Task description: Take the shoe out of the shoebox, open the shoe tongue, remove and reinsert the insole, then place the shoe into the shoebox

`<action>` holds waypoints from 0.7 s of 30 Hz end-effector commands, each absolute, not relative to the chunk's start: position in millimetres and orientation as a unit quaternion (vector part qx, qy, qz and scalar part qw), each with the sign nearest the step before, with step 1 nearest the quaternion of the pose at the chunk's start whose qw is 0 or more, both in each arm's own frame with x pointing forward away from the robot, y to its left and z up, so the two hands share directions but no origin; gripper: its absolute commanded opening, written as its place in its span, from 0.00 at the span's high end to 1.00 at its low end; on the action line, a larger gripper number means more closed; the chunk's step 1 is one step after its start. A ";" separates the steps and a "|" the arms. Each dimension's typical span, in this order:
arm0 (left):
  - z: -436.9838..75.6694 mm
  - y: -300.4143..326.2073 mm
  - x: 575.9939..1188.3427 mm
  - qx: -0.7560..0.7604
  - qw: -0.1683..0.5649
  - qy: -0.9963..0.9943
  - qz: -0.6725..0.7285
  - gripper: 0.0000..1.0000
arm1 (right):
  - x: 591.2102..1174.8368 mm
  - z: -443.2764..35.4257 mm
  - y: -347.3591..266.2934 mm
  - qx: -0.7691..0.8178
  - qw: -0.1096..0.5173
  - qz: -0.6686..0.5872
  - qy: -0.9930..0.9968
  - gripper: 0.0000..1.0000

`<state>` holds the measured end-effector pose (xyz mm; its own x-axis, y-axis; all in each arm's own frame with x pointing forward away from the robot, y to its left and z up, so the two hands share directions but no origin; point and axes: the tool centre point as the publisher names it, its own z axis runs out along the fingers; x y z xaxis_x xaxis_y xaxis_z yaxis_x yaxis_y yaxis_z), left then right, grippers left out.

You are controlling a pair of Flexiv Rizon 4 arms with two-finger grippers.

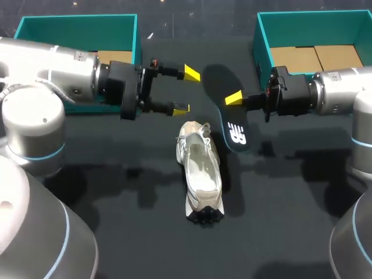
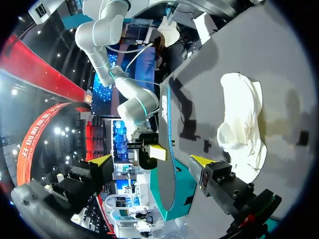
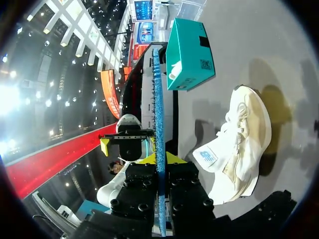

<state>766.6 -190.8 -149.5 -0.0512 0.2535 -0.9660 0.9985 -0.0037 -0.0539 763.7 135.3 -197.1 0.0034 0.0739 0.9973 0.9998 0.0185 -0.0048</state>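
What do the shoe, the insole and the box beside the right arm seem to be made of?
Shoe: whitish, matte, creased upper, probably textile; dark lugged sole, perhaps rubber. Insole: thin dark sheet with a blue textured side, likely fabric-covered foam. Box: teal outside, plain brown flaps inside, so most likely cardboard.

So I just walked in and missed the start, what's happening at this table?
The right gripper is shut on the dark insole, holding it beside the white shoe, which lies on the table, out of its box. The left gripper hangs open nearby, holding nothing. The left shoebox and right shoebox stand at the back. The insole is not yet back in.
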 end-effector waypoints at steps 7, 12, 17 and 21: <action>-129.6 -186.2 804.8 0.620 0.307 0.605 -0.394 0.00 | 754.8 -214.2 140.9 -0.520 0.488 -0.486 -0.505 1.00; -129.6 -186.2 804.8 0.620 0.307 0.605 -0.394 0.00 | 754.8 -214.2 140.9 -0.520 0.488 -0.486 -0.505 1.00; -111.0 -195.1 815.9 0.652 0.273 0.603 -0.370 0.00 | 754.8 -214.2 140.9 -0.520 0.488 -0.486 -0.505 1.00; -99.9 -203.3 827.3 0.675 0.207 0.624 -0.335 0.00 | 754.8 -214.2 140.9 -0.520 0.488 -0.486 -0.505 1.00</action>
